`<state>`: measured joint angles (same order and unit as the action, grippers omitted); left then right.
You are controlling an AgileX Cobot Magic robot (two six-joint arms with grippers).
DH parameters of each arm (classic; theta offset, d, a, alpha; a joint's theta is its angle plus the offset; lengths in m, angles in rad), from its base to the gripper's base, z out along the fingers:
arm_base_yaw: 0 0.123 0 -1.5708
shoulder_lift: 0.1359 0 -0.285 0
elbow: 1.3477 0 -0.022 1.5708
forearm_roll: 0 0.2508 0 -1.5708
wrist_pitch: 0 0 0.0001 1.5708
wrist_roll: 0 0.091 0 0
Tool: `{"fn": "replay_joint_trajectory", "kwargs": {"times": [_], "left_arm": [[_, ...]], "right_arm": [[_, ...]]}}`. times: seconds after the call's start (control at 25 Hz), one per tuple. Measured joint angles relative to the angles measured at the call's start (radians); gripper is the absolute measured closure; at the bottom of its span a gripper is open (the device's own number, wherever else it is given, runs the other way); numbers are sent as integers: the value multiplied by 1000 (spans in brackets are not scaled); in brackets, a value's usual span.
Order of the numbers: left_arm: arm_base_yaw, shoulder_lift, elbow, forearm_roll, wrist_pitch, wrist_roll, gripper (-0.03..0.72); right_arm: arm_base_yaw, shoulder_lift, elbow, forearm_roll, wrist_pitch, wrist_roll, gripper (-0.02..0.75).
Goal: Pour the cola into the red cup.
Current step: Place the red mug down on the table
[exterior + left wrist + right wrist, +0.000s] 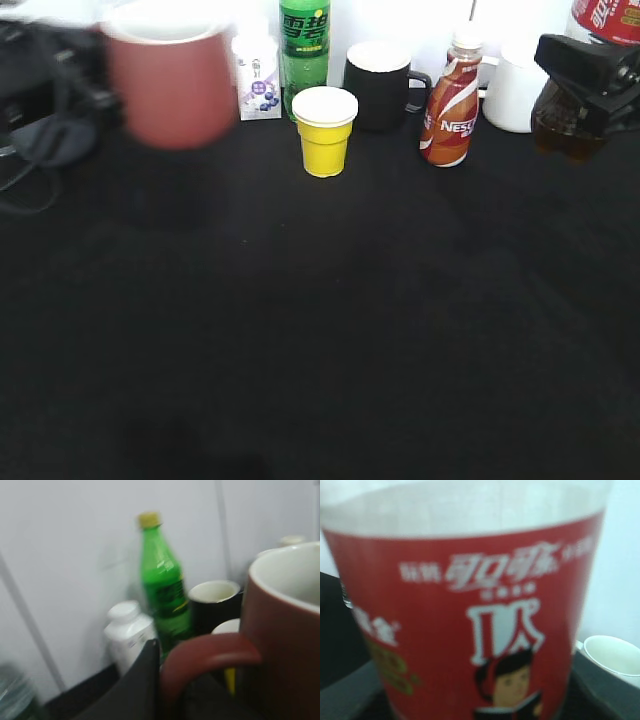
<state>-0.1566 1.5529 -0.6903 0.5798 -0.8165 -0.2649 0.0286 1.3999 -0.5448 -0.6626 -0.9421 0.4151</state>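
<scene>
The left gripper (150,680) holds the red cup (170,80) by its handle, lifted off the table (320,330). The right gripper (590,75) clamps the cola bottle (470,620), also raised.

The exterior view is harshly contrasted: the white back wall is blown out while the black counter (320,330) swallows nearly all detail and shadow, and the red cup (170,85) at upper left is smeared by motion blur. The left wrist view is soft throughout, the cup's handle and rim close to the lens out of focus and the green bottle (162,587) slightly streaked. In the right wrist view the cola (470,625) label fills the frame, blurred, under even, bright light.
</scene>
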Motion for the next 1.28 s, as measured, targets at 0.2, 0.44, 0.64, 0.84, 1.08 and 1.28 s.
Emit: {"fn": "replay_joint_trajectory", "kwargs": {"times": [0.2, 0.44, 0.64, 0.84, 1.08, 1.28], "left_arm": [[14, 210, 21, -196, -208, 145, 643], [14, 473, -1, -357, -307, 250, 643], [15, 562, -114, -383, -319, 265, 642], [15, 577, -124, -381, -351, 271, 505], [15, 539, -16, -409, -371, 265, 344], [12, 352, 192, -435, -375, 265, 343]], "right_arm": [[0, 0, 0, 0, 0, 5, 248], [0, 37, 0, 1, 1, 6, 248], [0, 43, 0, 1, 2, 7, 248], [0, 43, 0, 4, 2, 7, 248], [0, 43, 0, 4, 2, 7, 248], [0, 85, -11, 119, 2, -5, 248]]}}
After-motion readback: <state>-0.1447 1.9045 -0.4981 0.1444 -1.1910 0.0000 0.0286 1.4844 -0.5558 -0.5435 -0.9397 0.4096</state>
